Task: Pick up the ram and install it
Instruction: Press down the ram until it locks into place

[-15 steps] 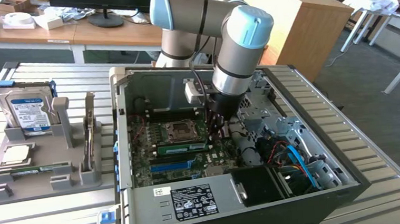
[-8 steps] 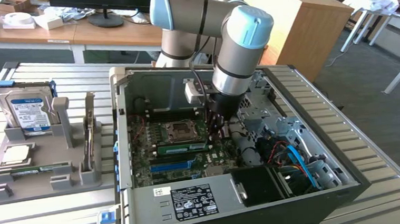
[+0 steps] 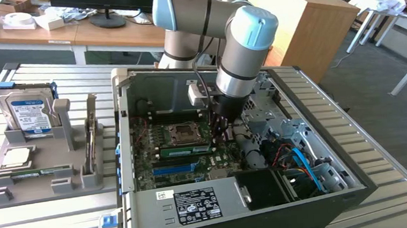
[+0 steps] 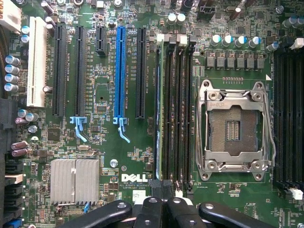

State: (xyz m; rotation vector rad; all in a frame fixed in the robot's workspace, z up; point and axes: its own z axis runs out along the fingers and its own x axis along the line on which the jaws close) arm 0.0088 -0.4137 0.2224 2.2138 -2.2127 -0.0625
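Observation:
In the exterior view my gripper (image 3: 223,137) reaches down into the open computer case (image 3: 127,151), just above the motherboard (image 3: 171,164). A long green ram (image 3: 184,150) stick stands on edge in the slots beside the empty processor socket (image 3: 181,131). The gripper sits at that stick's end on the exterior view's right. In the wrist view the gripper (image 4: 161,197) is shut, its black fingers (image 4: 149,209) pressed together with nothing visible between them. They hover over one end of the black memory slots (image 4: 175,109), next to the socket (image 4: 233,128).
A grey holder (image 3: 41,157) on the exterior view's left carries a hard drive (image 3: 30,112), a silver processor (image 3: 17,156) and another green stick (image 3: 39,173). Case walls, drive cage (image 3: 268,115) and cables (image 3: 300,161) crowd the gripper. A blue slot (image 4: 119,71) lies beside the memory slots.

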